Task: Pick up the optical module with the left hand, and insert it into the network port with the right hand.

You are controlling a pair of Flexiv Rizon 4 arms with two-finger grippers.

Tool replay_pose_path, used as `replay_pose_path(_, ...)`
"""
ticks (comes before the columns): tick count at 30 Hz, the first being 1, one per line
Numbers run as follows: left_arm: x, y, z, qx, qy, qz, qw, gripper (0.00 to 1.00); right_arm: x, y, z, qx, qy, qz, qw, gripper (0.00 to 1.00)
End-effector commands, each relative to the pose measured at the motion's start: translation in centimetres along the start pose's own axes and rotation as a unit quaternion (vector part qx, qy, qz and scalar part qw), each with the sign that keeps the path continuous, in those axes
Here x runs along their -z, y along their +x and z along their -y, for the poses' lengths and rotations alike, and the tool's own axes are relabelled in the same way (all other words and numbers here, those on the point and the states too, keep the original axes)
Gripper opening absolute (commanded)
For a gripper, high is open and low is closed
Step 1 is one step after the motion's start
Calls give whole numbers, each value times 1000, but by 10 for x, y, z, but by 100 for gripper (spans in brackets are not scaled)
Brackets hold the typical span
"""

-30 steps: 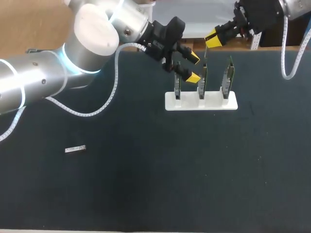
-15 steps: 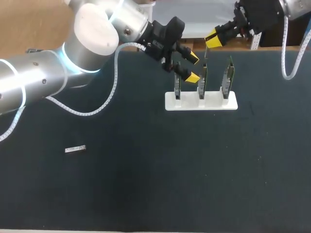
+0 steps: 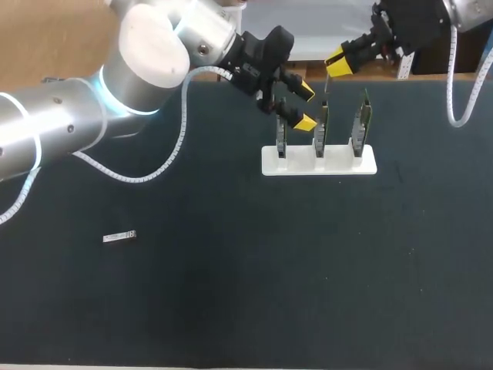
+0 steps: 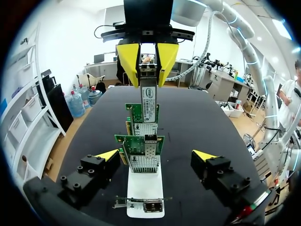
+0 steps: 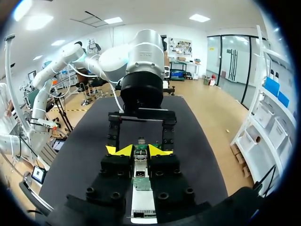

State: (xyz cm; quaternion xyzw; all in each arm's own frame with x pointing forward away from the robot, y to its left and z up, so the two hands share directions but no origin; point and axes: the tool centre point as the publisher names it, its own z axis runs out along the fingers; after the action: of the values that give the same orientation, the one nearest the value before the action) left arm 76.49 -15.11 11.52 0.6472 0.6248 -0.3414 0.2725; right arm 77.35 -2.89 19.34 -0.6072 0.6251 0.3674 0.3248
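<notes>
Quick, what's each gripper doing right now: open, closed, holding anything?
Left gripper: open, holding nothing.
Right gripper: closed on the optical module.

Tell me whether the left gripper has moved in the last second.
No. The left gripper keeps the same place against the white stand.

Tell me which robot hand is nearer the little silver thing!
Left. The left gripper is by the card stand, far from the silver piece; the right gripper is even farther, behind the stand.
</notes>
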Motion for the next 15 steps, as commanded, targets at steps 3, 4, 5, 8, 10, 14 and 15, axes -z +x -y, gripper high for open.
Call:
replay_pose_path(3,0,-1,-2,0,2,-2,1000,100,-2,1,-1,1,-4,1,1000,0)
replay_pose_path(4,0,-1,-2,0,2,-2,1000,100,-2,1,-1,0,-5,1,1000,0)
replay_pose_path(5,0,-1,-2,0,2,-2,1000,100,-2,1,-2,0,-5,1,1000,0)
replay_pose_path(8,0,-1,-2,0,2,-2,1000,100,-3,2,-2,0,-7,1,1000,0)
replay_pose_path(10,0,-1,-2,0,2,-2,1000,100,-3,2,-2,0,-8,2,1000,0)
replay_pose_path(14,0,-1,-2,0,2,-2,1000,100,-4,4,-2,2,-10,0,1000,0)
replay_pose_path(15,0,-1,-2,0,2,-2,1000,100,-5,4,-2,2,-10,0,1000,0)
